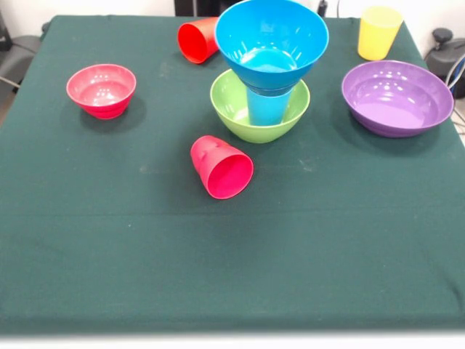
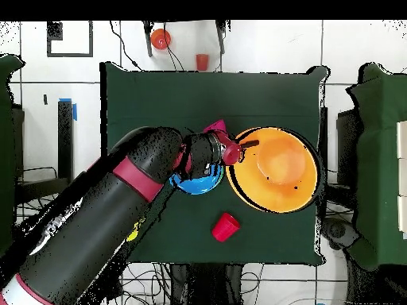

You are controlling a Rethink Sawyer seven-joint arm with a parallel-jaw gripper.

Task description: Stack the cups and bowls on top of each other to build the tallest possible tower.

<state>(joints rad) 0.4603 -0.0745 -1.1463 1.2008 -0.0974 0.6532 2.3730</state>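
In the front view a green bowl [image 1: 259, 113] holds an upright light blue cup [image 1: 267, 107], and a blue bowl [image 1: 271, 40] sits on that cup as a tower. One red cup [image 1: 221, 167] lies on its side in front of it, another [image 1: 197, 39] behind it. A yellow cup [image 1: 378, 32], a purple bowl [image 1: 397, 98] and a small red bowl [image 1: 101, 89] stand apart. No arm shows there. In the overhead view my gripper [image 2: 237, 149] is at the left rim of the huge orange bowl [image 2: 274, 168], beside the blue bowl [image 2: 199, 182]. A red cup [image 2: 225, 226] lies below.
My arm [image 2: 119, 198] crosses the overhead view from the lower left and hides much of the table's left half. The green cloth [image 1: 218, 254] covers the table. Two small red things [image 2: 160, 38] lie on the floor beyond the table's top edge. The small dark blue bowl is out of view.
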